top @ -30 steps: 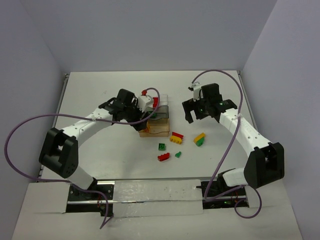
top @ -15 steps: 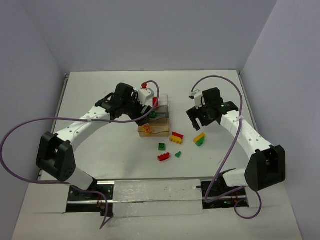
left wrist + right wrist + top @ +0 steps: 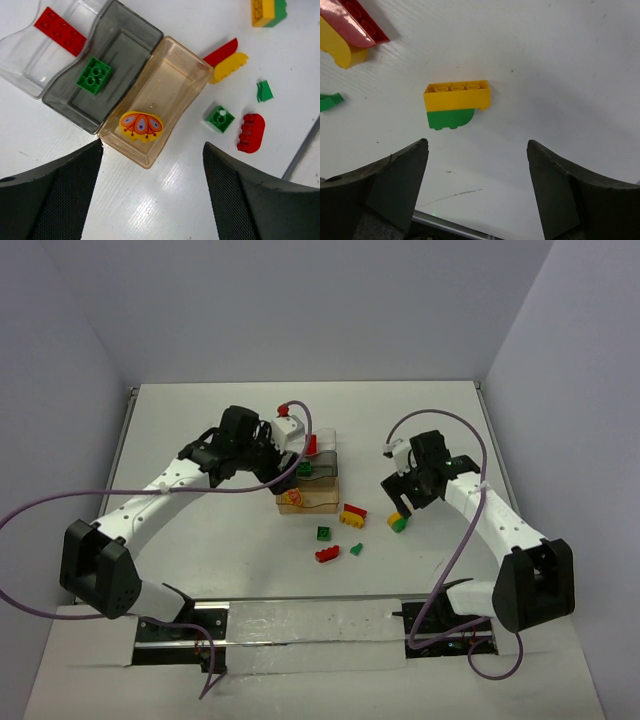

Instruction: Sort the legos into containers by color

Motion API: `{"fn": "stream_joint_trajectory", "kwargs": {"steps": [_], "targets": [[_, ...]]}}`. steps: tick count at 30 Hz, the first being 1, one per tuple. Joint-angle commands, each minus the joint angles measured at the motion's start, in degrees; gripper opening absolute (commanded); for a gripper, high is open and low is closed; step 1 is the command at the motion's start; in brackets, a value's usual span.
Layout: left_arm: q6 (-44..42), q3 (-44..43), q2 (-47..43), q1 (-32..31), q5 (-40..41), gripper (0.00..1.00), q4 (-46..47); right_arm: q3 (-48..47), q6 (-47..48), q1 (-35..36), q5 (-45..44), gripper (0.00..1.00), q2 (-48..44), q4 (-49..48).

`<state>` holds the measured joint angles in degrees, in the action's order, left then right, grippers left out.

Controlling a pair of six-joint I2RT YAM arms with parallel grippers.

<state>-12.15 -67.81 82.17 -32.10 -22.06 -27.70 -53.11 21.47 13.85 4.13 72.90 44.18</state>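
My left wrist view cut off the clear tray (image 3: 27, 75) and the yellow and green brick (image 3: 267, 12) at its top edge. From above, the right gripper (image 3: 403, 506) hid part of that brick, and my right wrist view cut the red and yellow brick (image 3: 345, 42) at the corner.

Robot lab test cell: white bench (image 3: 200, 430) boxed in by plain bare walls (image 3: 300, 310), left arm (image 3: 150, 502) and right arm (image 3: 495, 520) bolted at its near edge, purple cables (image 3: 60, 496) looping loose.

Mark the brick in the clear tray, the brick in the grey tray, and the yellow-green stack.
red brick (image 3: 60, 31): left wrist view, its studded top.
green brick (image 3: 94, 75): left wrist view, top centre.
yellow-green stack (image 3: 456, 100): right wrist view, yellow part.
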Motion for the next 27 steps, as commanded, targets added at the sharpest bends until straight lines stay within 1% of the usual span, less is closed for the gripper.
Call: {"fn": "stream_joint_trajectory", "kwargs": {"steps": [1,4,6,8,9,11,12,14,17,20,22,24,27], "targets": [[-4.1,-1.4,-0.4,-0.3,-7.8,0.88,-4.7,-5.5,18.4,-1.0,4.3,0.86,1.8,4.5],[-5.4,-0.9,-1.6,-0.2,-10.9,0.88,-4.9,-7.0,28.3,-2.1,6.2,0.83,3.2,8.2],[-7.0,-0.5,-2.7,-0.2,-12.5,0.88,-5.3,-6.3,37.2,-4.6,7.5,0.8,2.1,8.7],[-8.8,-0.5,-3.3,-0.2,-17.0,0.88,-6.6,-5.7,54.5,-10.5,15.0,0.8,0.5,10.6],[-9.2,-0.6,-3.4,-0.2,-17.8,0.88,-7.1,-5.7,57.9,-12.3,16.7,0.82,0.5,11.1],[-10.4,-0.7,-3.4,-0.1,-20.6,0.88,-7.9,-7.6,64.6,-13.7,17.0,0.83,3.3,11.6],[-10.8,-0.8,-3.3,-0.1,-21.9,0.88,-8.2,-8.9,67.3,-13.9,17.3,0.84,3.9,12.9],[-11.8,-1.0,-3.0,0.1,-24.7,0.89,-9.1,-12.1,74.4,-16.7,20.4,0.84,8.3,17.1],[-11.4,-1.1,-2.9,0.3,-26.3,0.88,-8.8,-13.3,82.2,-17.2,21.9,0.84,11.7,17.7],[-10.9,-0.8,-3.0,0.6,-25.9,0.88,-8.2,-11.1,89.6,-17.1,22.3,0.84,13.2,15.7],[-10.6,-0.6,-2.9,0.9,-25.7,0.88,-8.0,-9.5,92.1,-17.1,22.7,0.83,13.7,14.7],[-10.3,-0.6,-2.5,1.6,-26.3,0.88,-7.9,-8.6,96.3,-17.0,23.3,0.8,14.7,14.2],[-10.0,-0.8,-2.0,2.4,-27.1,0.88,-7.5,-8.3,99.0,-16.7,24.3,0.76,15.7,14.1]]}}
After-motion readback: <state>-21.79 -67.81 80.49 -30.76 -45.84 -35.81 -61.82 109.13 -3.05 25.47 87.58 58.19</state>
